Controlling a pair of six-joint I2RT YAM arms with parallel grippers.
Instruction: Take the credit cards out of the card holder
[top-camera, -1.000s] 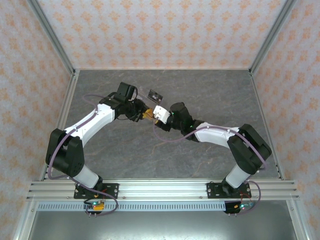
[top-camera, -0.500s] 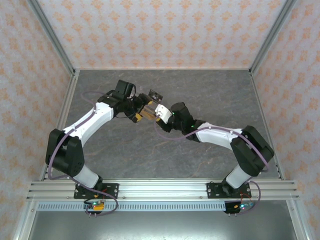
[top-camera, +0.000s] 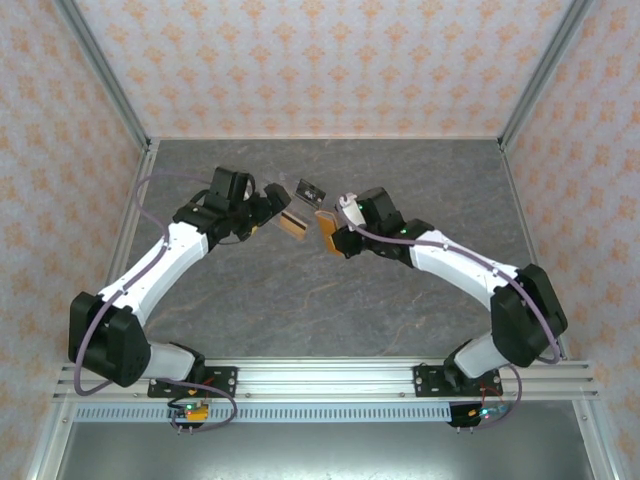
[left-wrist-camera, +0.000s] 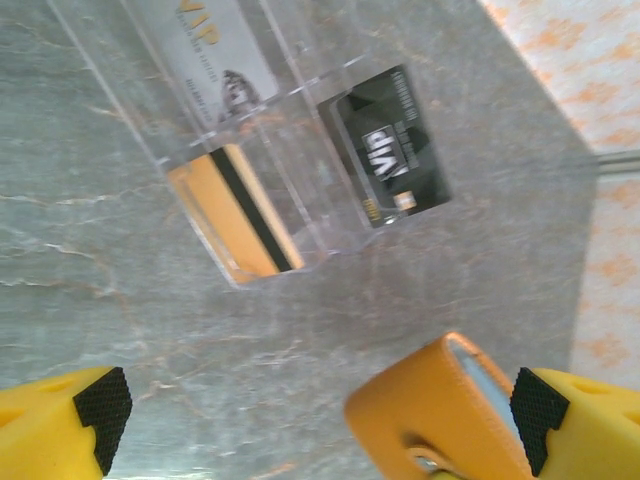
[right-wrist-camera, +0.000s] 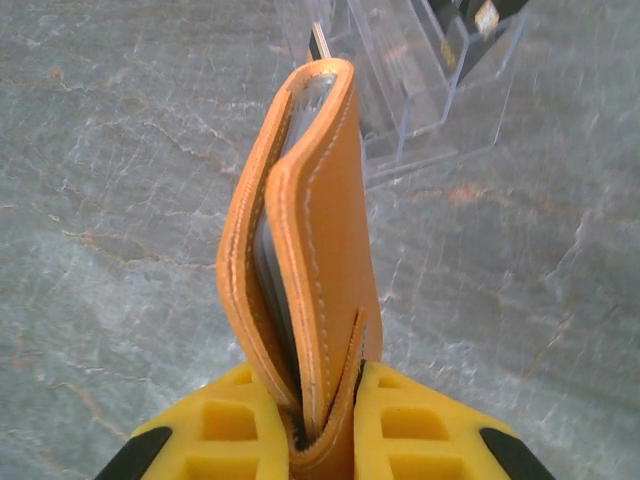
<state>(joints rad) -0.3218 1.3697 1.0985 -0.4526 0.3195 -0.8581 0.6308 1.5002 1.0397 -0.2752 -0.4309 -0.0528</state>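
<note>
My right gripper (right-wrist-camera: 325, 430) is shut on the lower edge of the orange card holder (right-wrist-camera: 310, 230) and holds it upright above the table, slightly parted, with grey pockets inside. From above, the card holder (top-camera: 325, 228) sits at the tip of the right gripper (top-camera: 333, 232). My left gripper (left-wrist-camera: 318, 415) is open with nothing gripped; the card holder (left-wrist-camera: 440, 410) shows by its right finger. In the top view the left gripper (top-camera: 268, 208) stands apart, left of the card holder. Three credit cards lie in a clear plastic piece (left-wrist-camera: 300, 130): white (left-wrist-camera: 215, 60), tan with dark stripe (left-wrist-camera: 235, 215), black (left-wrist-camera: 390, 160).
The clear plastic piece (top-camera: 308, 192) stands on the grey marble-look table (top-camera: 330, 300) just behind both grippers. Metal frame posts and patterned walls (top-camera: 320, 60) close in the back and sides. Open table surface lies in front of the grippers.
My left gripper has opened and drawn back to the left, leaving the tan card by the clear piece. The right gripper has tightened on the card holder and shifted right.
</note>
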